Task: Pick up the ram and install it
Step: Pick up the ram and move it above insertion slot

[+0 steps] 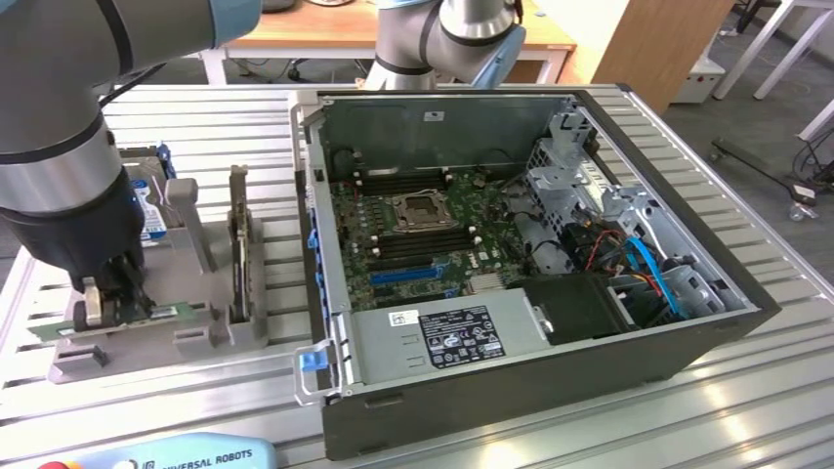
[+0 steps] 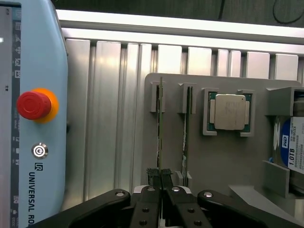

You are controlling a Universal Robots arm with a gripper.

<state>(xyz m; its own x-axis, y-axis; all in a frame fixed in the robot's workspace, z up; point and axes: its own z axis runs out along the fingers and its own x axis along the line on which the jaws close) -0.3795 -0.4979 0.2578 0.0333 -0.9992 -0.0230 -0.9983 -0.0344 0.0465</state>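
Observation:
The ram is a thin green stick seen edge-on, held above its slot in the grey holder. My gripper is shut around the middle of it, a black fingertip pressed to each side. In the exterior view the gripper is low over the holder at that view's left, with the green ram sticking out beside it, lifted out of its slot. The open computer case lies to the exterior view's right, its motherboard showing dark memory slots by the processor socket.
A second alike green stick stands in the neighbouring slot. The holder also carries a processor chip, a hard drive and a tall dark card. A light-blue teach pendant with a red stop button lies on the slatted table.

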